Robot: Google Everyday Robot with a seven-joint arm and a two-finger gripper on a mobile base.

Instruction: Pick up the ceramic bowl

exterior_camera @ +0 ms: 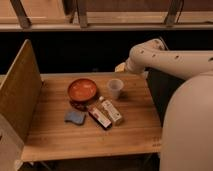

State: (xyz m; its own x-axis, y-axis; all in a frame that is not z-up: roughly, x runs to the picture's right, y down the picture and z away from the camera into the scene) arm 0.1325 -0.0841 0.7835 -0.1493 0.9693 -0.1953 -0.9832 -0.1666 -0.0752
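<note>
**The ceramic bowl (82, 90) sat apart from the pincer (122, 67)**

The ceramic bowl stood on the wooden counter (132, 131), with a pale cup (115, 88) just beside it on the right. Nearer the camera lay a blue sponge (75, 117) and two bottles. The pincer seemed to hang at the counter's far edge, behind the cup.

Warm dim light; table (50, 127) lit from above, darkness behind; tool (122, 67) half-shadowed at far edge.

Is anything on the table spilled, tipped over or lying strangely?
Two bottles lie on their sides. The ceramic bowl sits upright, the small cup stands upright beside it, and a dark bottle, a pale bottle and a blue sponge lie flat in front. The gripper is at the far edge of the table, behind the cup.
</note>
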